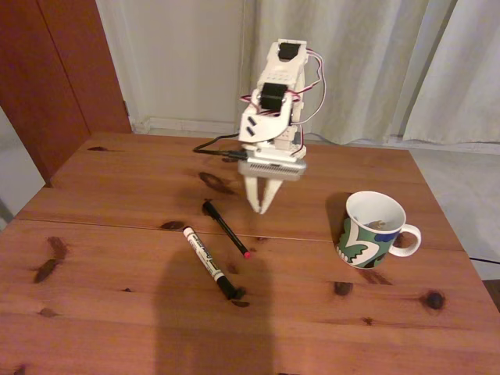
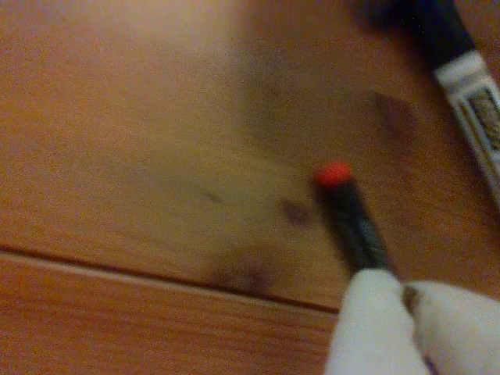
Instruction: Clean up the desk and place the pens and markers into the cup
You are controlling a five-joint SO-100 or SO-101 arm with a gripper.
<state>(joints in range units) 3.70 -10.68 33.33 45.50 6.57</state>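
Pens lay scattered on the wooden desk (image 1: 117,258) while the white gripper (image 1: 262,205) hung above it, fingers nearly together and apparently holding nothing. The wrist view showed the fingertips (image 2: 367,328) by the black pen (image 1: 226,228), its red end (image 2: 333,173) pointing away; whether they touched it could not be told. A white marker (image 1: 205,262) with a black cap lay just beside the pen. The patterned mug (image 1: 372,230) stood well apart, to the right in the fixed view. Judging by this, the pick of the black pen was in hand; next, opening, lowering and closing. The marker's printed text was too blurred to read.
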